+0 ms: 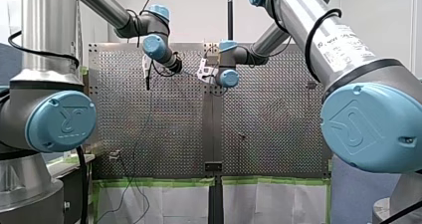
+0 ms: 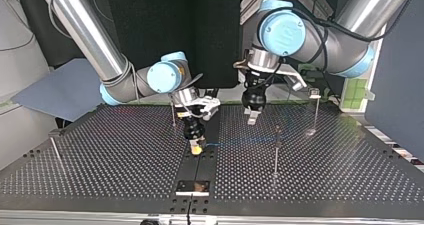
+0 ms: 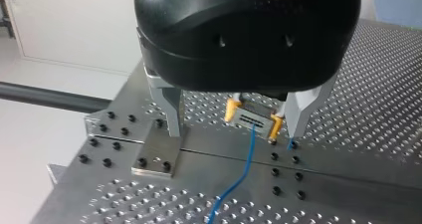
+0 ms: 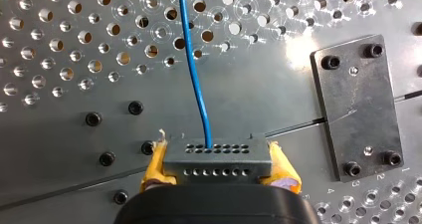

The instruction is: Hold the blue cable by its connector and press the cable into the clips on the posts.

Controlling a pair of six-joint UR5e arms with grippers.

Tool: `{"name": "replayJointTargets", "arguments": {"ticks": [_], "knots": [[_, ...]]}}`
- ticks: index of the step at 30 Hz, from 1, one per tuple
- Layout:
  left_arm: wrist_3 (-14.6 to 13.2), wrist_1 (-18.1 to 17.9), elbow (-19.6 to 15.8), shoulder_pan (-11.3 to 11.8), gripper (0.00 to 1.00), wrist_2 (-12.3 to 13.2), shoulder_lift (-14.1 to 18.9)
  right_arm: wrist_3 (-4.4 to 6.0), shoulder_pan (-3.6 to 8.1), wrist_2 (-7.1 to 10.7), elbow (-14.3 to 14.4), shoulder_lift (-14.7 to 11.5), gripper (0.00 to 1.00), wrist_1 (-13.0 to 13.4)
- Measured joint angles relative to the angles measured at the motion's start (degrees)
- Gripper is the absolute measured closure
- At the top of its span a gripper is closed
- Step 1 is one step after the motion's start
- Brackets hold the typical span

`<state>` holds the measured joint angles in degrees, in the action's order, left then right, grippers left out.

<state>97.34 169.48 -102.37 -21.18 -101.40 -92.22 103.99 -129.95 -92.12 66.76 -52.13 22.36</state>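
Perforated table (image 2: 100,150): right gripper (image 2: 196,147) clamps connector (image 4: 217,157); blue cable (image 4: 196,69) runs toward post (image 2: 276,150) at top view's right. Nearer that post: left gripper (image 2: 252,116), spread, empty.

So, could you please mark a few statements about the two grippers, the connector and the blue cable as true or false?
1. My right gripper is shut on the grey connector with its yellow pads. True.
2. My left gripper is shut on the blue cable. False: its metal fingers stand open and hold nothing.
3. The blue cable runs out of the connector's face with the holes. True.
4. The dark bolted plate sits between my right gripper's pads. False: it lies flat on the table, beside that gripper.
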Motion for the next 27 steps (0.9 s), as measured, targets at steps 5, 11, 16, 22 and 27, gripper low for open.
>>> {"name": "replayJointTargets", "arguments": {"ticks": [5,11,16,22,27], "knots": [[-0.1,-2.7,0.0,-0.1,0.0,-2.6,-2.4,-0.06,-0.01,0.0,0.0,0.0,1.0,0.0],[-0.7,-4.9,0.9,0.3,0.0,-5.9,-5.0,-0.09,-0.06,0.0,0.0,0.0,1.0,0.1],[-1.5,-5.2,3.6,0.4,0.0,-8.9,-7.4,-0.13,-0.08,0.0,0.0,0.0,1.0,0.1],[-1.7,-4.7,7.1,0.5,0.0,-10.7,-7.9,-0.17,-0.08,0.0,0.0,0.0,1.0,0.1],[-1.8,-4.7,9.6,0.8,0.0,-10.9,-8.0,-0.18,-0.08,-0.03,0.0,0.0,1.0,0.1]]}}
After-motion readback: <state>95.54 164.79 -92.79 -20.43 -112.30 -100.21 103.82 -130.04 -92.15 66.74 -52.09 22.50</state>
